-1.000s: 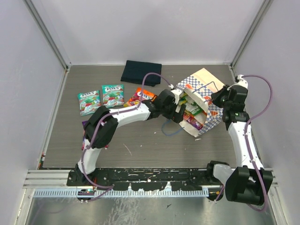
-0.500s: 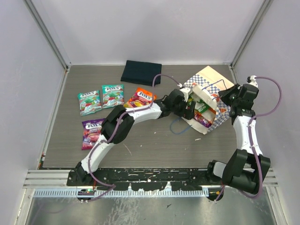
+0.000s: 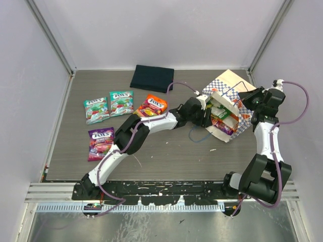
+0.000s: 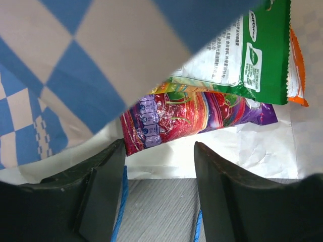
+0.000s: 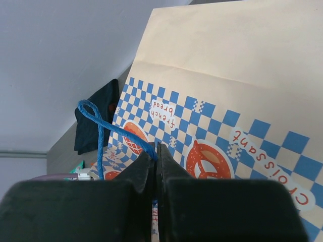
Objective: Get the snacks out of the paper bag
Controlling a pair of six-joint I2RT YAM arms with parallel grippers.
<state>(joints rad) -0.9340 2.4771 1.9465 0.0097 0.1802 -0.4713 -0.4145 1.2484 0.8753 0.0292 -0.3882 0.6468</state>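
Checkered paper bag (image 3: 241, 117) lies on its side at the right of the table (image 3: 166, 151), mouth facing left. You've got a purple pouch (image 4: 186, 118), green pouch (image 4: 252, 55) and orange pouch (image 4: 295, 65) inside. Bag print reads "french bread" and "croissant". Left gripper (image 4: 159, 147): jaws apart at the mouth, nothing between them. Right gripper (image 5: 157, 147): pinched on the blue cord handle (image 5: 101, 132).
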